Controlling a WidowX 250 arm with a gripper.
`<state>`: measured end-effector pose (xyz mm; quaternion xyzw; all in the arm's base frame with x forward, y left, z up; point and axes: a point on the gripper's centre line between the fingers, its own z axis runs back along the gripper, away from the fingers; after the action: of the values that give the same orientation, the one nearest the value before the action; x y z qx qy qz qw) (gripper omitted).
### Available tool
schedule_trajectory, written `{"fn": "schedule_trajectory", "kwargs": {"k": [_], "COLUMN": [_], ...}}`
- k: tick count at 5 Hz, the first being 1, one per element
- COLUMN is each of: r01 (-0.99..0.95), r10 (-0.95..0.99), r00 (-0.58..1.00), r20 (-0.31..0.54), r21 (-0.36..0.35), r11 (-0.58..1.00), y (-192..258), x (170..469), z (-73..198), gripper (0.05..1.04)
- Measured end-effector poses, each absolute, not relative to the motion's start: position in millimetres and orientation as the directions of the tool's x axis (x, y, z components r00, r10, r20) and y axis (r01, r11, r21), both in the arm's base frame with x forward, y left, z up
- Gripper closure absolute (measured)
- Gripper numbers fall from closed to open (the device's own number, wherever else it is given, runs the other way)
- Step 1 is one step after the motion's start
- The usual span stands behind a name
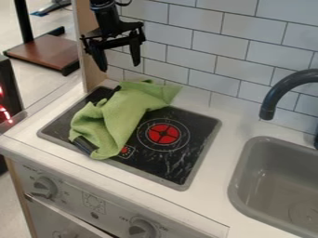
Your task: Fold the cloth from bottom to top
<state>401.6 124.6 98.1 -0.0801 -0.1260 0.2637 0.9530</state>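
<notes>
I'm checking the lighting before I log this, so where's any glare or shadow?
Camera view: pale streaks on the black stovetop, possibly reflections; a soft sheen inside the sink; red lights glowing at the left edge; gentle shading in the cloth's folds, without harsh glare.

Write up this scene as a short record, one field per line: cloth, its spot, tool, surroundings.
cloth: green cloth, crumpled, not laid flat
cloth spot: over the left part of the black cooktop, upper end toward the tiled wall
under cloth: dark strip at its lower left edge, identity unclear
tool: black tool, fingers apart, holding nothing, above the cloth
right side: grey sink with dark faucet
front: two knobs
</notes>
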Motion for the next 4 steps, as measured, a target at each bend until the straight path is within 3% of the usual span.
{"fn": "schedule_trajectory", "kwargs": {"k": [2,4], "r01": [-0.487,-0.516], "r10": [0.513,0.552], "r00": [0.852,0.814], "r20": [0.106,0.181], "r21": [-0.197,-0.209], "r11": [0.851,0.831], "y": [116,110], "x": [388,358], "z": [69,107], "gripper": [0.084,0.084]}}
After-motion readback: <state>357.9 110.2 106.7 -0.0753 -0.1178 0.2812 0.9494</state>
